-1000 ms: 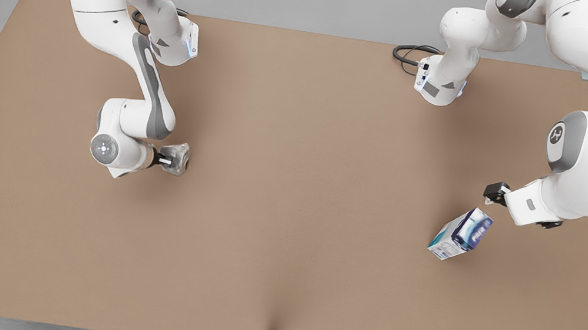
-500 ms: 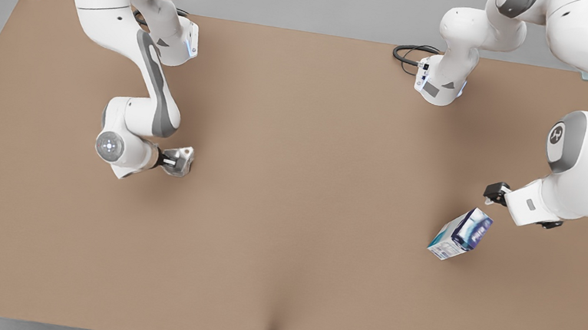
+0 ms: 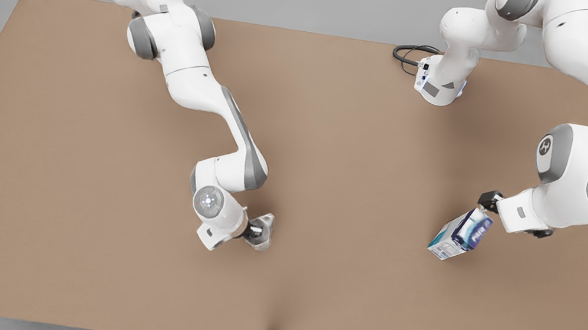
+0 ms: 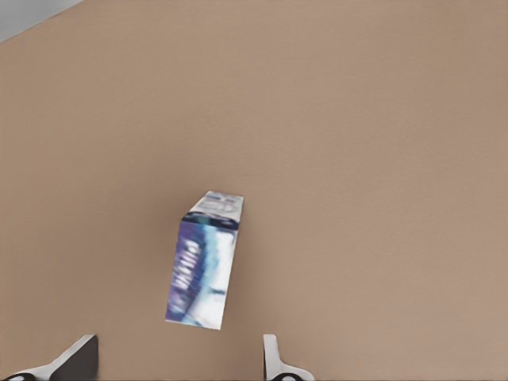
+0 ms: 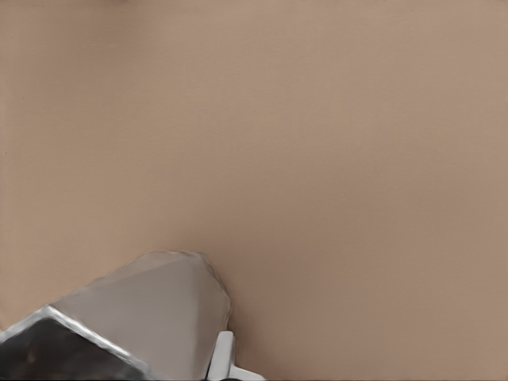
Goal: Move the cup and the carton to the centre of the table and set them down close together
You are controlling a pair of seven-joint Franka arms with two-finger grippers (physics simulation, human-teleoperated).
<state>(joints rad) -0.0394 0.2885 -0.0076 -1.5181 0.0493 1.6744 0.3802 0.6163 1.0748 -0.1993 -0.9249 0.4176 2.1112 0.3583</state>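
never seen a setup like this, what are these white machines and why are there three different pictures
These are two white robot arms, rendered in a simulator, each ending in a two-finger gripper. The wide picture comes from a camera looking down on the light brown table. The other two come from cameras mounted on each arm's wrist.

On the front view's left, the right gripper is shut on the cup, a small silvery faceted one that also shows up close in the right wrist view.

On the front view's right, the left gripper is open, just above the blue and white carton, which stands on the table. The left wrist view shows the carton ahead of its spread fingers.
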